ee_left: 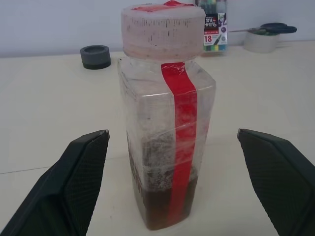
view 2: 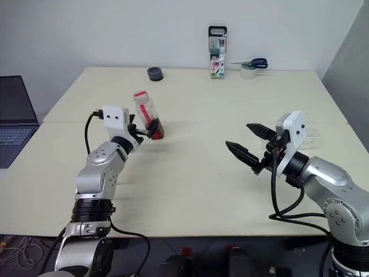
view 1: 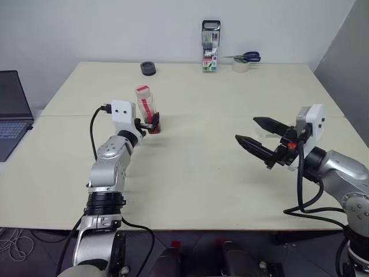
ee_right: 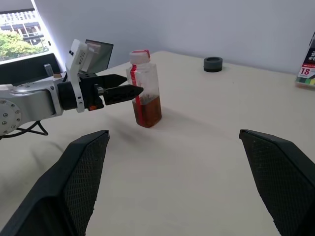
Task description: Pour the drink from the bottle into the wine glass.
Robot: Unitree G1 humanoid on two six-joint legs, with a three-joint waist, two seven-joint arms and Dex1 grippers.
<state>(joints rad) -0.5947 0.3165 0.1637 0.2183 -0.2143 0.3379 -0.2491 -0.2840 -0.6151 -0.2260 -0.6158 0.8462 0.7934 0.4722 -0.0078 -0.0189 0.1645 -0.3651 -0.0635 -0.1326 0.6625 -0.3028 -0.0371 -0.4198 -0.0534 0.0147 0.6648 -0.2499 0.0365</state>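
The bottle [view 1: 146,106], clear plastic with a red strip and a pale cap, stands upright left of the table's middle. The amber drink [ee_left: 162,206] fills its lowest part. My left gripper [view 1: 154,123] is open, level, with one black finger on each side of the bottle's lower half and a gap on both sides in the left wrist view. My right gripper [view 1: 245,129] hovers open and empty over the right part of the table, pointing toward the bottle [ee_right: 145,93]. A faint clear shape [view 2: 312,136] behind my right wrist may be the wine glass; I cannot tell.
A tall marker pack [view 1: 210,46] stands at the far edge, with scissors on a tape roll [view 1: 245,59] to its right. A dark round roll [view 1: 148,68] lies at the far left. A laptop [view 1: 11,109] sits left of the table.
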